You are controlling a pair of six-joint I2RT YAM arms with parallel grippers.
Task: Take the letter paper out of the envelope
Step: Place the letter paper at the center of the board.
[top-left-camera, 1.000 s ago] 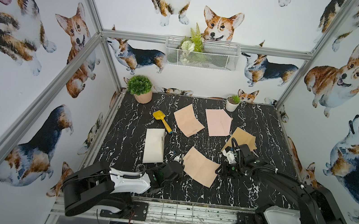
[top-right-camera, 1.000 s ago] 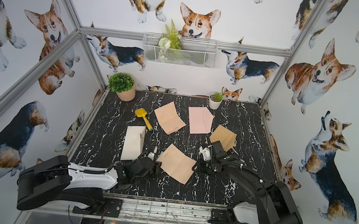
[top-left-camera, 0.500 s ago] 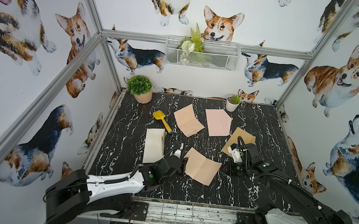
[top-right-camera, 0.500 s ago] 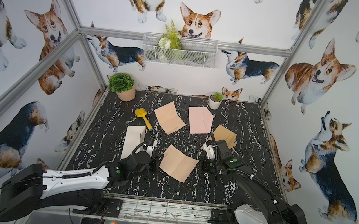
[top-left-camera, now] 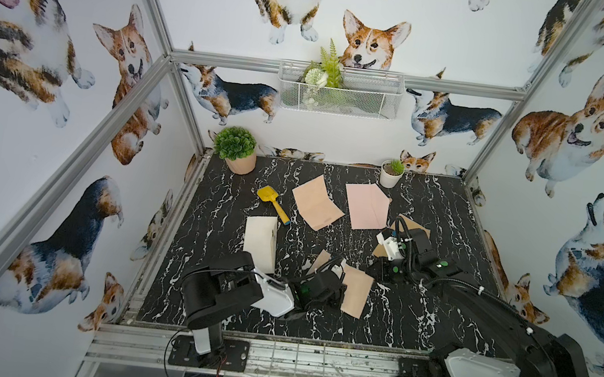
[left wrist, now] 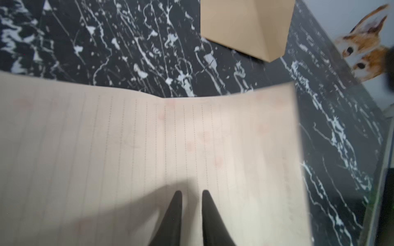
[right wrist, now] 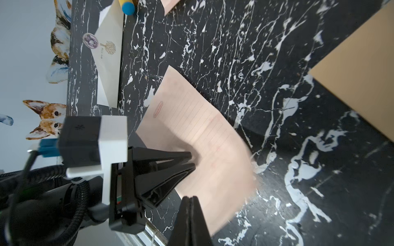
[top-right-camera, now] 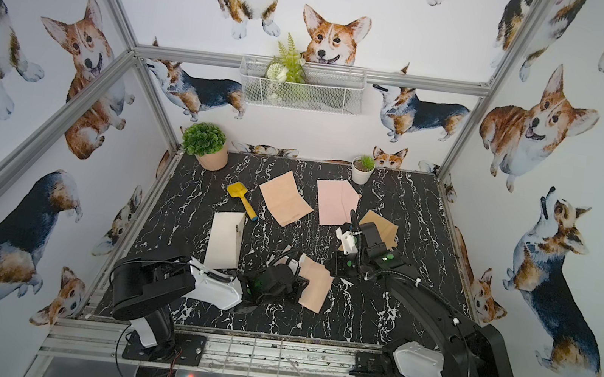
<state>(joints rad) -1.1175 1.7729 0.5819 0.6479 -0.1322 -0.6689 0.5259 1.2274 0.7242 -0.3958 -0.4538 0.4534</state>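
Black marbled desk (top-left-camera: 207, 232), corgi-papered walls all round, and the lined letter paper (top-left-camera: 357, 292) lies near the front edge between my two arms, touching none of the envelopes. The white envelope (top-left-camera: 260, 240) is well apart from it. The brown envelope (top-right-camera: 388, 230) sits beyond my right arm. Which one held the sheet I cannot tell.

My left pincer (left wrist: 191, 192) has its tips down on the middle part of the sheet, fingers a narrow gap apart. The paper bows up beyond them, but whether a fold is truly pinched I cannot tell. My right pincer (right wrist: 189, 200) is closed tight with nothing visible between its fingers, just beside the sheet's corner.

I judge the drawing-out itself finished, and the step in hand is securing the freed sheet. Next calls for a sure pinch with the left, then a slow lift or slide so the thin paper neither creases nor slips. The right pincer should keep clear.
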